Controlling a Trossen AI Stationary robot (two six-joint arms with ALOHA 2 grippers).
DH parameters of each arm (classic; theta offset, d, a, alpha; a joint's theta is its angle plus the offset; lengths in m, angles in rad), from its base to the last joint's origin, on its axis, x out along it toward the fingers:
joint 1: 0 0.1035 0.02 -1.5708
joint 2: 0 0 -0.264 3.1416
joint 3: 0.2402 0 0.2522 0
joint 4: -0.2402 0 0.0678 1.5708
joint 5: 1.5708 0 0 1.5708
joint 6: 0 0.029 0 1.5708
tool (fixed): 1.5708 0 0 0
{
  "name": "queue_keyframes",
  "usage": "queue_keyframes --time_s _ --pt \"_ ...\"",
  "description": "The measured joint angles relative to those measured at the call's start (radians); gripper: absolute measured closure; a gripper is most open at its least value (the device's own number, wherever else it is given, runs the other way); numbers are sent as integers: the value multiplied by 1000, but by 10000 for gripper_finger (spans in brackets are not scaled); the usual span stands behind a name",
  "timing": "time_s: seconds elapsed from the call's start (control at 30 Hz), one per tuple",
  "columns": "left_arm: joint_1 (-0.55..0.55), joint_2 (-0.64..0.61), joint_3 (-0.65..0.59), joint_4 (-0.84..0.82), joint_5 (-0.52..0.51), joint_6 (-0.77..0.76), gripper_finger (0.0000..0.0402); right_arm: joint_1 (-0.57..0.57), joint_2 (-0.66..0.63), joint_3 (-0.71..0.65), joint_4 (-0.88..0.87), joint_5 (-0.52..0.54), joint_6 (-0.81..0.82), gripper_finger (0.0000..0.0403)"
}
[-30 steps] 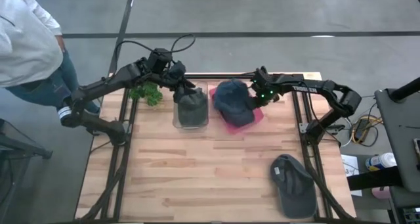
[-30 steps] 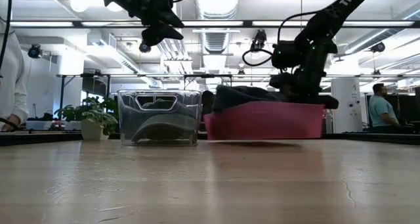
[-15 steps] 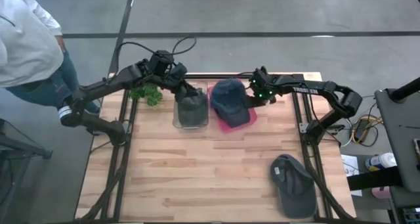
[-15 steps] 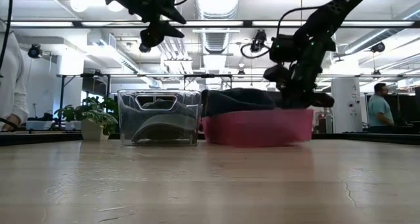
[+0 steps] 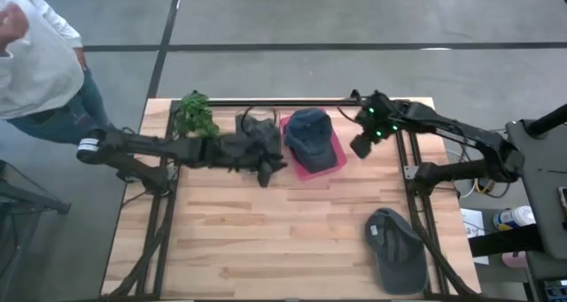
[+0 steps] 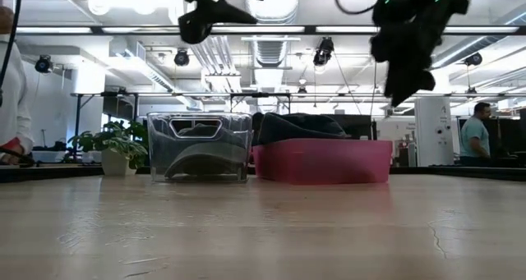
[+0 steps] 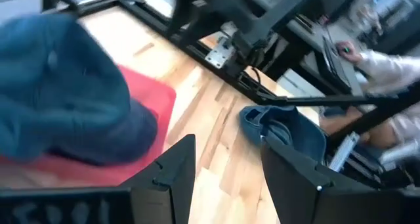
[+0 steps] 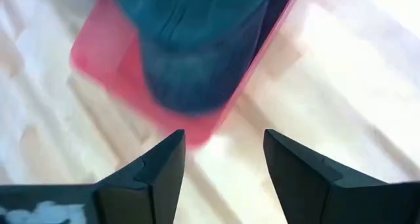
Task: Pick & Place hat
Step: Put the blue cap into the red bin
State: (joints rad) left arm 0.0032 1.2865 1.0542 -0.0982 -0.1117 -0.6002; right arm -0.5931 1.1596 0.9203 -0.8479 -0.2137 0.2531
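Right gripper (image 5: 363,145): I read its fingers (image 8: 154,178) as spread and empty, hanging just beside the pink bin (image 5: 330,165) at the far side of the table (image 5: 266,240). Blue cap (image 5: 309,135): lying in that pink bin, free of any hold. Left gripper (image 5: 262,171): fingers (image 7: 172,171) parted, nothing between them, stretched across the clear bin (image 6: 199,146) that holds a dark cap (image 6: 197,158). Remaining item: grey cap (image 5: 396,249) on the near right corner of the table, well apart from both bins. Step, as I judge it: one placement finished. Next I would swing the right arm down to the grey cap and close on its crown.
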Motion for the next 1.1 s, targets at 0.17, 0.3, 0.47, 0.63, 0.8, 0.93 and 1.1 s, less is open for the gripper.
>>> queue_keyframes --time_s 0.17,0.3,0.47,0.63,0.8,0.93,1.1 --pt "-101 0 -101 65 -94 -180 236 128 -121 -38 -102 3 14 205" --pt "-145 0 -158 54 -97 -267 236 276 -186 -80 -137 4 79 208" --pt "-186 0 -218 51 -88 -290 236 471 -208 -108 -140 5 302 209" --pt "-207 0 -272 45 -61 -260 236 669 -146 -113 -140 10 584 209" --pt "-209 0 -339 36 -57 -215 236 835 -6 -98 -140 8 859 209" --pt "-208 0 -382 35 -46 -158 236 930 127 -51 -140 -25 1022 209" --pt "-209 0 -419 36 28 -122 236 1020 274 60 -156 -61 1160 209"
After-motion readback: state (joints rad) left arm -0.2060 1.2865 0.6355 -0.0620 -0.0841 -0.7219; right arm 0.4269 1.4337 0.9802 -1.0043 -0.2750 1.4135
